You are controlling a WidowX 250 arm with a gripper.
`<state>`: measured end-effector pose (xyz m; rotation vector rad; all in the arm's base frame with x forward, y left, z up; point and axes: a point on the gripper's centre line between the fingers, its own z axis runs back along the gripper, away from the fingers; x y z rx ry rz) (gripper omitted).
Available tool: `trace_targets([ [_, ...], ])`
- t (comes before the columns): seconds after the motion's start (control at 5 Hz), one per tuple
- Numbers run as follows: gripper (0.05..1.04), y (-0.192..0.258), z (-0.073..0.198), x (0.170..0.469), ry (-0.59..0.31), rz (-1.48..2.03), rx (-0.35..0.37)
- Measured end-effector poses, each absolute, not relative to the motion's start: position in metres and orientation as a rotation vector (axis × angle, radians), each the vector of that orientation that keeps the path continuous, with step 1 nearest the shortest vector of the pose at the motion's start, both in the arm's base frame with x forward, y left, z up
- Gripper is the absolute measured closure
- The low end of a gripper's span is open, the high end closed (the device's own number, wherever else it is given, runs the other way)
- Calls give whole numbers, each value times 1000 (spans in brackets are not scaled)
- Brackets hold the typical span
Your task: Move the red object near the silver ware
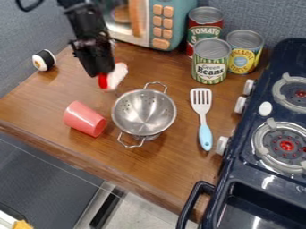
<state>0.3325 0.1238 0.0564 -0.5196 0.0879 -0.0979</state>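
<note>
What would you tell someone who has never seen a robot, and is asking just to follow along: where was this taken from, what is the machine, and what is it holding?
A fixed camera looks down at a slant on a wooden counter. The machine is a black robot arm, entering from the upper left; its end effector is the grasping part. A red-and-white object shows at its tip, but I can't tell whether it is held. Nearby are a metal colander, a pinkish-red cup on its side, and a slotted spatula. Three cans stand behind, beside a toy microwave; a toy stove is at right.
</note>
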Motion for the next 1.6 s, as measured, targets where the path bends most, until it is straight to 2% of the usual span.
trace_targets([
  [0.2, 606, 119, 41, 331, 159, -103, -767],
  [0.4, 606, 129, 39, 329, 142, -70, -837],
  [0.6, 606, 133, 36, 327, 168, -45, -813],
  [0.8, 532, 133, 35, 328, 193, -48, -770],
  [1.0, 223, 131, 37, 330, 201, -54, -765],
  [1.2, 79, 132, 35, 329, 209, -52, -762],
  [1.6, 83, 133, 34, 329, 211, -50, -756],
])
